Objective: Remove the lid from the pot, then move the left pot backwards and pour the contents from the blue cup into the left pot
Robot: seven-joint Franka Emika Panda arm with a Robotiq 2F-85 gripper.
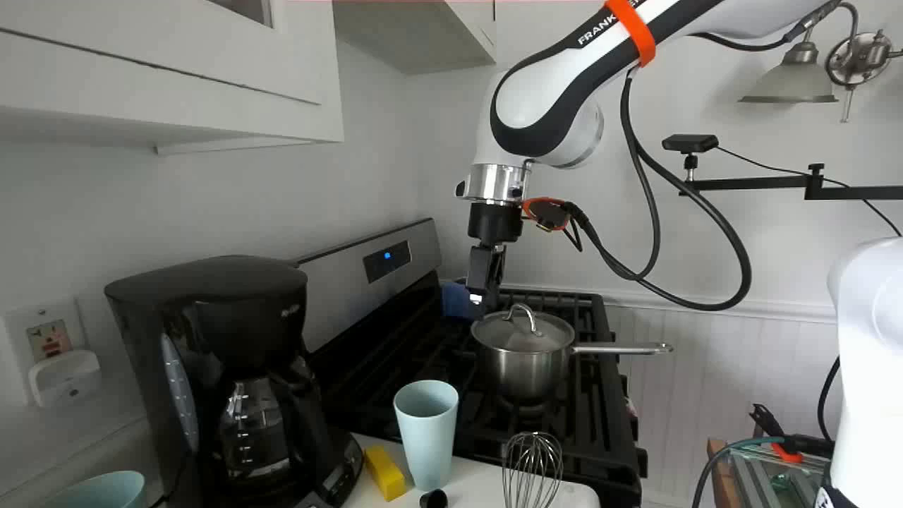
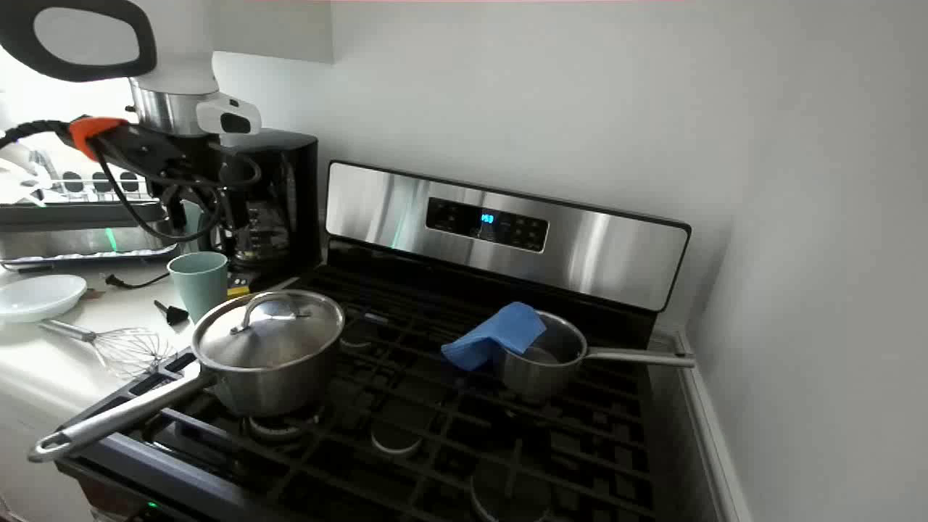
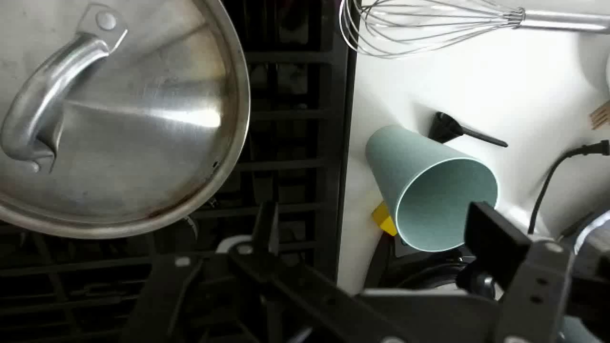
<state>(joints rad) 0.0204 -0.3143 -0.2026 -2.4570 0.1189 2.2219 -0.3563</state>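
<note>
Below the end effector (to one side) sits the left pot.

The lid covers the pot; blue cup stands upright.

Glare on the lid, soft shadows across countertop

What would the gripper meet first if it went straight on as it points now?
Probably the blue cup: the gripper points down, and in the wrist view one open jaw overlaps the rim. Depth is unclear; it may slip past to the countertop or stove grates.
</note>
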